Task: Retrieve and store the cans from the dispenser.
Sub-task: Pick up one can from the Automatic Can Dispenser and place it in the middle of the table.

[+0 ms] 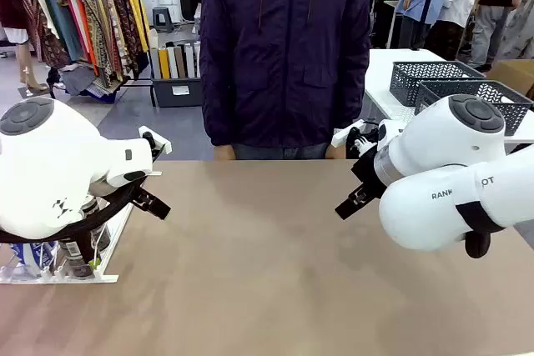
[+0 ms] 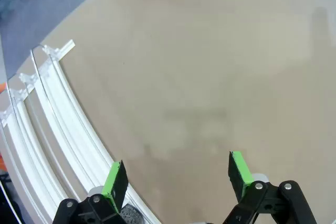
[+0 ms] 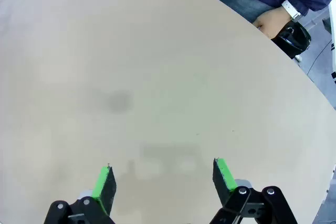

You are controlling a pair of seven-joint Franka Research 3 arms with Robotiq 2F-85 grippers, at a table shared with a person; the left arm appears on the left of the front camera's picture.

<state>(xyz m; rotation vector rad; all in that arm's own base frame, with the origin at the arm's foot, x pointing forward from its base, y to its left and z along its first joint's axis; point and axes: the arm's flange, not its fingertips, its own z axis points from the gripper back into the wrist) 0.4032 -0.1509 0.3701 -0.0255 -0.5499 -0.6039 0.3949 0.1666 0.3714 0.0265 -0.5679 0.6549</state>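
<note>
Quick count: two grippers, both with jaws wide apart and nothing in them. The left gripper (image 2: 177, 160) hangs near the table's left edge. The right gripper (image 3: 163, 164) is over bare table (image 3: 157, 66) toward the right edge.

One dispenser (image 1: 62, 277), at the table's left corner on the robot's side, mostly tucked under the left arm. Cans (image 1: 79, 249): from the front I can make out at least three in it, one blue and the others dark or grey. The arm covers the rest, so I can't tell if there are more. Two mesh baskets (image 1: 425, 77) sit on another table behind.

The left wrist view gives the dispenser's white rails laid bare, where the front view has the arm across them. The right wrist view adds a pale wristband (image 3: 290, 9) on the person's hand (image 3: 269, 22) at the far edge.
</note>
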